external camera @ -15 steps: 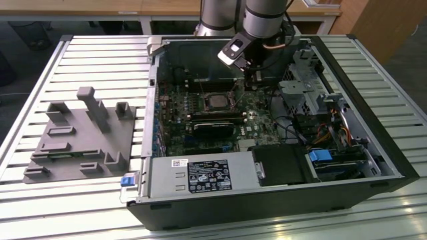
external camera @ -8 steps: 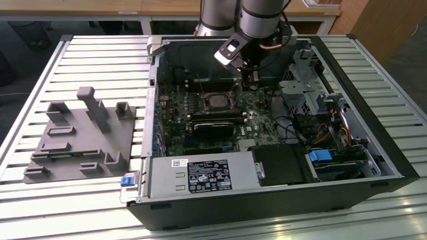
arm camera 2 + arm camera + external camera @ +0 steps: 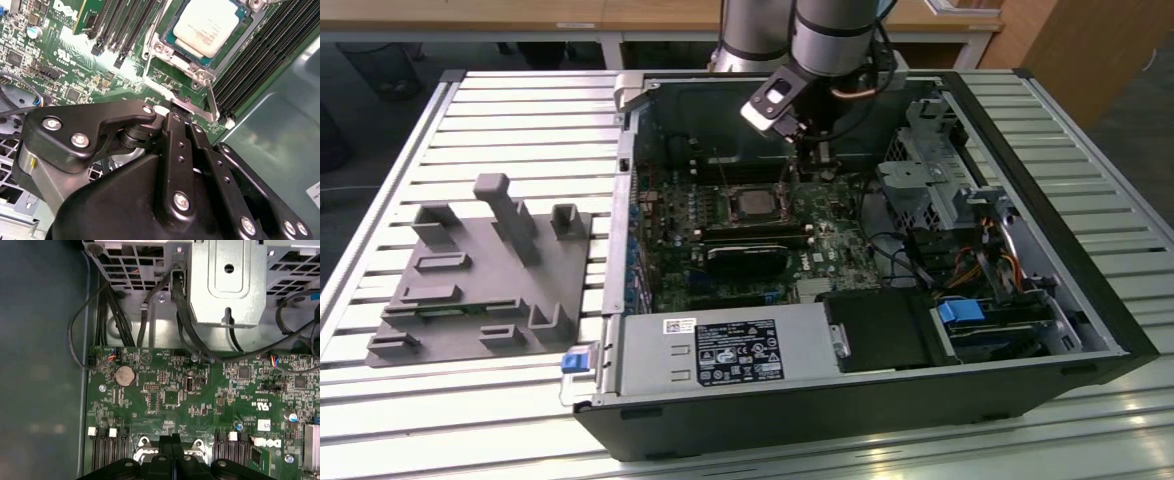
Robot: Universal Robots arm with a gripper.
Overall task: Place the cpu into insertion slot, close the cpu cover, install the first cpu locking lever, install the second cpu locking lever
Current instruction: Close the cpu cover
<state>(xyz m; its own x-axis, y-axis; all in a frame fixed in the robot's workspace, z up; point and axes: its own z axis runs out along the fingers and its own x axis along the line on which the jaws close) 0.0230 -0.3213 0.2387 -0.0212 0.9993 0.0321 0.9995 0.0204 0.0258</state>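
The slatted table (image 3: 520,100) is carrying an open computer case (image 3: 1101,310), and the pincer (image 3: 181,116) is reaching down inside it. Well apart from the pincer, toward the exterior view's left, a grey fixture (image 3: 480,270) is lying on the table. The green motherboard (image 3: 170,400) is spreading beneath the fingertips. The fingers (image 3: 175,145) are sitting drawn together with no gap showing, their tips touching a silvery metal strip (image 3: 192,106); whether they are nipping it, I cannot tell. The cpu (image 3: 209,25) is sitting in its socket (image 3: 200,75) just beyond the tips, pale top showing.
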